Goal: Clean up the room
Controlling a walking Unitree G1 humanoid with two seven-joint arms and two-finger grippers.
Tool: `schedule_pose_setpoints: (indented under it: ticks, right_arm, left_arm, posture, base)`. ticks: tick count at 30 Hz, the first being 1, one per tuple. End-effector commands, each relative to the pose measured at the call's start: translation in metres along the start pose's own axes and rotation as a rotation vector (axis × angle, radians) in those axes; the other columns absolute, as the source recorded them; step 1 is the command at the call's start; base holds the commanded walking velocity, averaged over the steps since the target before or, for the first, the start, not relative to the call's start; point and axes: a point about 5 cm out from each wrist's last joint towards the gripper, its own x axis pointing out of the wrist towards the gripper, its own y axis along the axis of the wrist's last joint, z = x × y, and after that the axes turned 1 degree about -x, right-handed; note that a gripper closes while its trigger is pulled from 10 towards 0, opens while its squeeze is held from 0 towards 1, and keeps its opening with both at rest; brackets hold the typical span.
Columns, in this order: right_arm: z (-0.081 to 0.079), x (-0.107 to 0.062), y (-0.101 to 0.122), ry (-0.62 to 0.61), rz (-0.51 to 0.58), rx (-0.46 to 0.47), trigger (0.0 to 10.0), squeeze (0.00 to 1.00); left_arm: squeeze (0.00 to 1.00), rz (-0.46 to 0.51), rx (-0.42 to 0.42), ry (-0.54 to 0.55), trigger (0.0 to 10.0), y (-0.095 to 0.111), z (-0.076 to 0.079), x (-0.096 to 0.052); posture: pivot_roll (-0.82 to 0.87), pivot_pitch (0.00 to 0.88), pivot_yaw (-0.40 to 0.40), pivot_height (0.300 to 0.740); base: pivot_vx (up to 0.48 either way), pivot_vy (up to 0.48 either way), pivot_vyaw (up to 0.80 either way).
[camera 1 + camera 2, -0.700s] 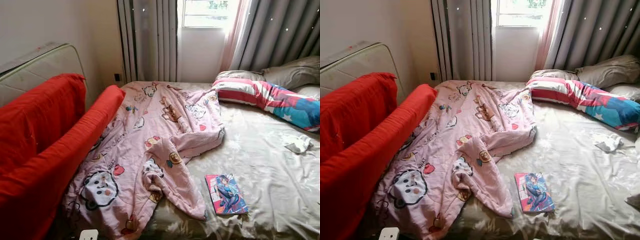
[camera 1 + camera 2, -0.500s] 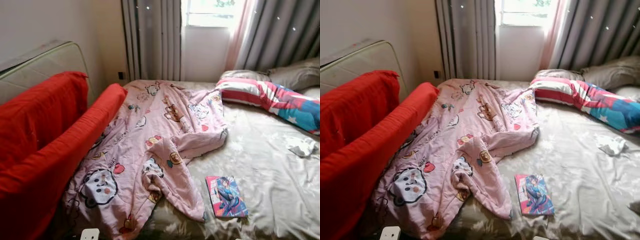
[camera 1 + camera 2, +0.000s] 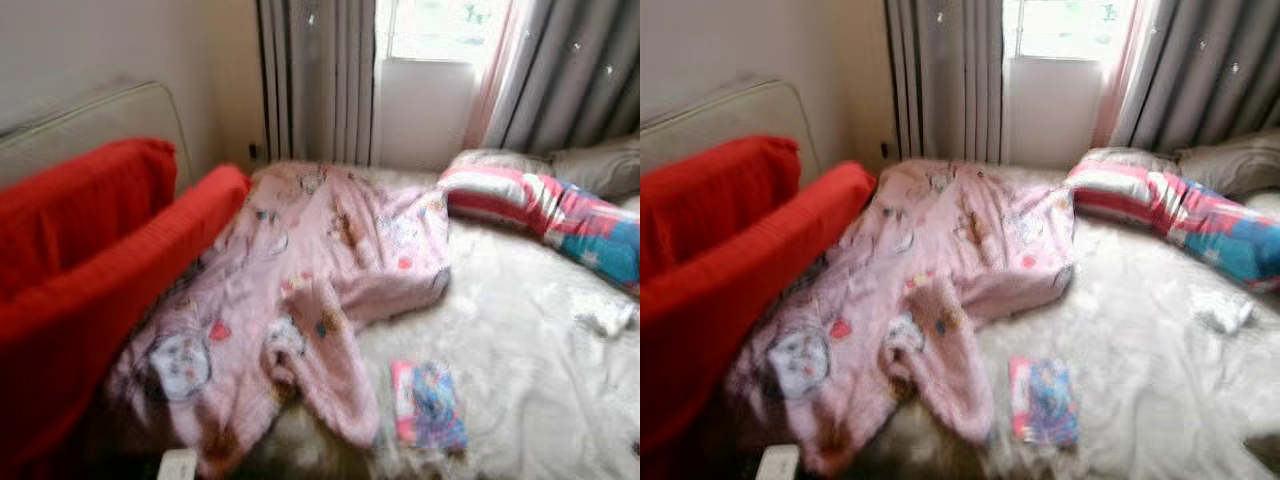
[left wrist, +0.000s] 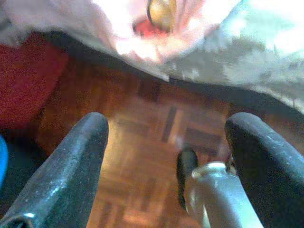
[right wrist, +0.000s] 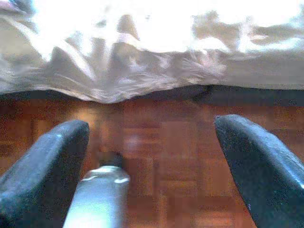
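Observation:
A crumpled pink cartoon-print blanket (image 3: 300,290) lies across the left half of the bed (image 3: 520,340), hanging over its near edge. A colourful book (image 3: 428,403) rests on the beige sheet near the front edge. A small white crumpled item (image 3: 612,318) lies farther right. A striped red, white and blue pillow (image 3: 545,205) sits at the head. My left gripper (image 4: 166,161) hangs open over the wooden floor beside the blanket's hanging edge. My right gripper (image 5: 152,161) hangs open over the floor below the sheet's edge. The head views are blurred.
A red sofa (image 3: 90,260) stands close along the bed's left side. A pale mattress (image 3: 100,115) leans on the wall behind it. Grey curtains (image 3: 320,80) and a window (image 3: 440,30) are at the back. The white object (image 3: 178,465) at the bottom of the head views is part of me.
The whole head picture has shifted and blurred, so the camera has moved. Nothing on the bed has changed place.

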Motion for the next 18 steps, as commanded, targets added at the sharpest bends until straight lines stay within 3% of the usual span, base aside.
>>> schedule_pose_setpoints:
  ticks: [1,4,18]
  right_arm:
    - [0.001,-0.001,-0.004,-0.005,-0.006,0.005,10.0,0.0]
    - [-0.006,0.0,-0.005,0.003,-0.007,0.003,10.0,0.0]
    - [-0.015,0.002,0.002,0.011,0.008,-0.007,10.0,0.0]
  left_arm:
    - [0.0,-0.002,0.022,-0.009,10.0,0.002,0.003,0.001]
    - [0.0,-0.002,0.023,-0.01,10.0,0.002,0.003,0.001]
    - [0.0,-0.006,0.028,-0.016,10.0,0.001,0.004,0.001]
  posture:
    - [0.06,0.0,-0.002,0.74]
    - [0.06,0.0,-0.002,0.74]
    - [0.06,0.0,-0.007,0.74]
  base:
    - [0.0,-0.364,-0.77]
    - [0.0,-0.36,-0.74]
    - [0.0,-0.362,0.0]
